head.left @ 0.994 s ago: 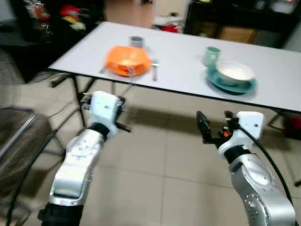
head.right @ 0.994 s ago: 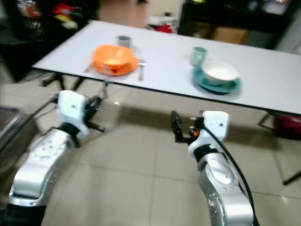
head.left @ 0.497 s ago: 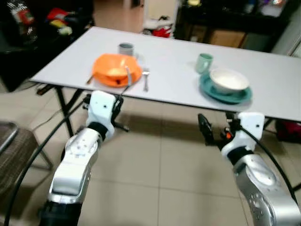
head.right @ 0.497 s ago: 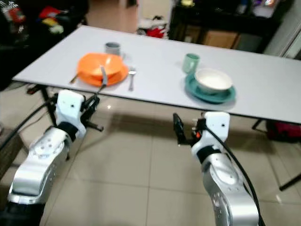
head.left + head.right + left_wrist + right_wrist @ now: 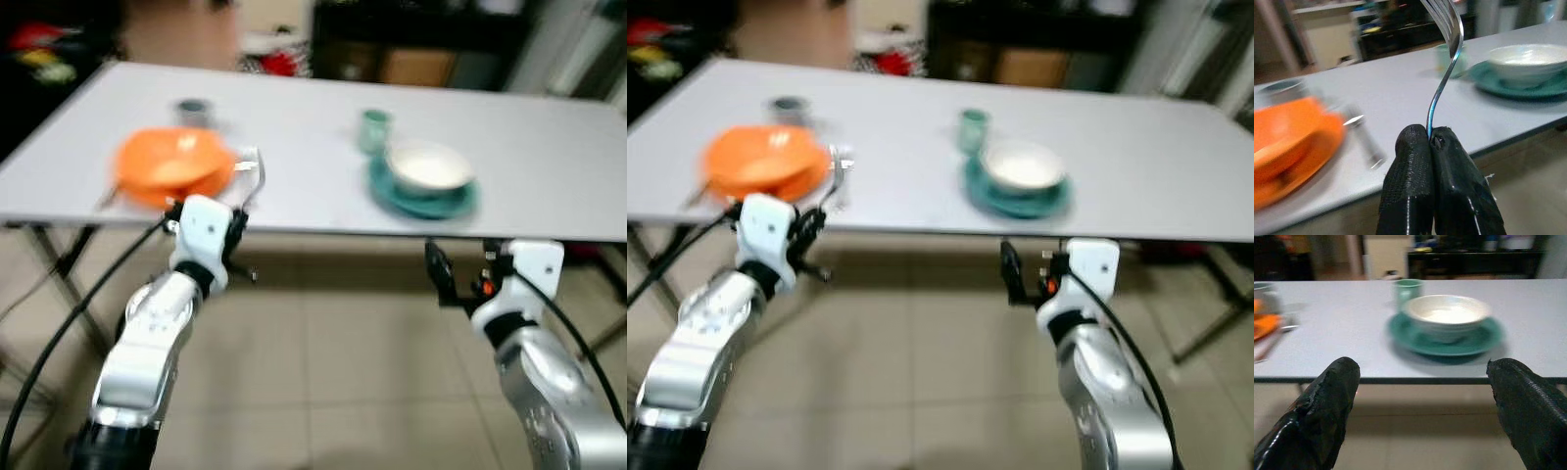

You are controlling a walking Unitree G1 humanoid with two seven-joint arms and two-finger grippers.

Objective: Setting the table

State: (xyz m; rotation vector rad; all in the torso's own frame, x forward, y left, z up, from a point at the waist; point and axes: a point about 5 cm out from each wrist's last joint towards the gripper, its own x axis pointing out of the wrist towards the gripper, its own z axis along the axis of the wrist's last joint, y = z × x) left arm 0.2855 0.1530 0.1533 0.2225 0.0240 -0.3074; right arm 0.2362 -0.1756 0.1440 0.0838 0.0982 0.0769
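My left gripper (image 5: 1431, 147) is pressed together, pinching a fork (image 5: 1445, 58) by its handle, tines up, just short of the table (image 5: 549, 147) edge. My right gripper (image 5: 1422, 396) is spread wide and holds nothing, in front of the table edge. On the table I count one orange bowl (image 5: 171, 162), one white bowl (image 5: 426, 166) on one teal plate (image 5: 423, 199), and two cups: grey (image 5: 192, 107) and green (image 5: 373, 128).

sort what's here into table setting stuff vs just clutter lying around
Job: fork clamped in the left gripper; orange plate; green plate, white bowl, green cup; table.

Lying about: red items on the floor behind the table.
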